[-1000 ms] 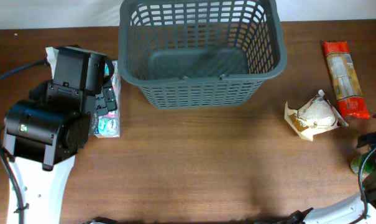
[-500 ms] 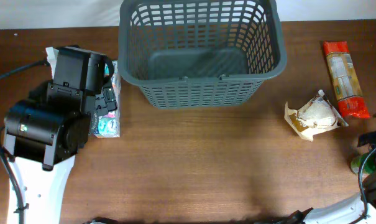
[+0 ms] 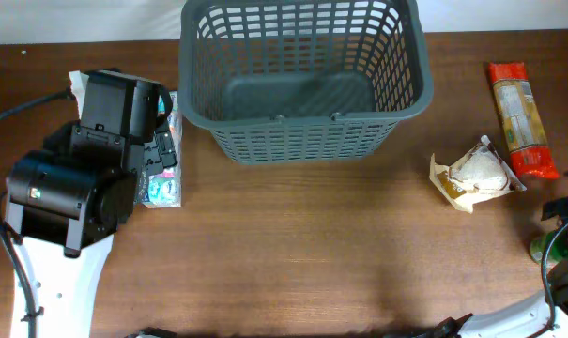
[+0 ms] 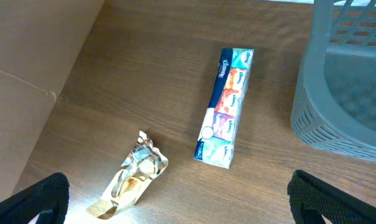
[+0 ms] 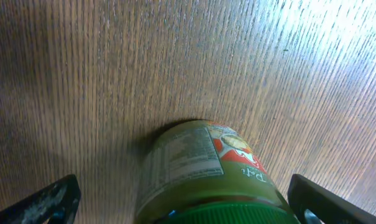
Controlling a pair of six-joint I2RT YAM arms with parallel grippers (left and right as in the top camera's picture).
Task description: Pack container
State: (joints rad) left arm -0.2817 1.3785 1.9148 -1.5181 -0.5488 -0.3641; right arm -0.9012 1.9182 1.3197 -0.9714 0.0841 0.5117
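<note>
The dark grey lattice basket (image 3: 302, 70) stands empty at the back middle of the table; its corner shows in the left wrist view (image 4: 349, 93). My left gripper (image 4: 184, 208) is open and empty above the table, near a long tissue pack (image 4: 225, 109) and a gold foil wrapper (image 4: 133, 177). In the overhead view the left arm (image 3: 86, 160) covers most of the tissue pack (image 3: 163, 180). My right gripper (image 5: 188, 214) is open, with its fingers wide on either side of a green-lidded jar (image 5: 203, 158) that stands at the right table edge (image 3: 539, 248).
A red and clear pasta packet (image 3: 520, 117) lies at the far right. A crumpled paper-wrapped food parcel (image 3: 476, 174) lies right of the basket. A cardboard-coloured surface (image 4: 26, 74) borders the table on the left.
</note>
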